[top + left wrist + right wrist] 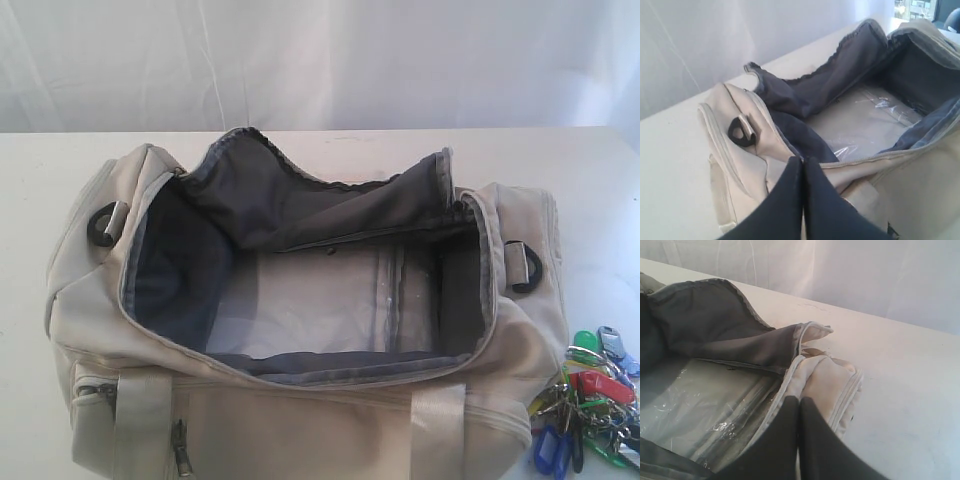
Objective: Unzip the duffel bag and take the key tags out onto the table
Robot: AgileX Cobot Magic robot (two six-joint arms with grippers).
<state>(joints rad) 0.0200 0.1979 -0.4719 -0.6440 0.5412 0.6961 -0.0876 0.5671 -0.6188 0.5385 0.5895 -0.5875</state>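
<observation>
The beige duffel bag (330, 420) lies wide open on the white table (40, 180), its top flap folded back to show dark grey lining and a clear plastic sheet on the floor. The bunch of red, green and blue key tags (592, 400) rests on the table just off the bag's right end. My left gripper (803, 161) is shut, empty, above the bag's (745, 165) left end near the zipper edge. My right gripper (799, 400) is shut, empty, raised short of the bag's (827, 382) near side. Neither arm shows in the exterior view.
Black D-rings sit at the bag's left end (103, 225) and right end (527, 268). Pale webbing straps (438, 420) run down the near side. A white curtain (320, 60) backs the table's far edge.
</observation>
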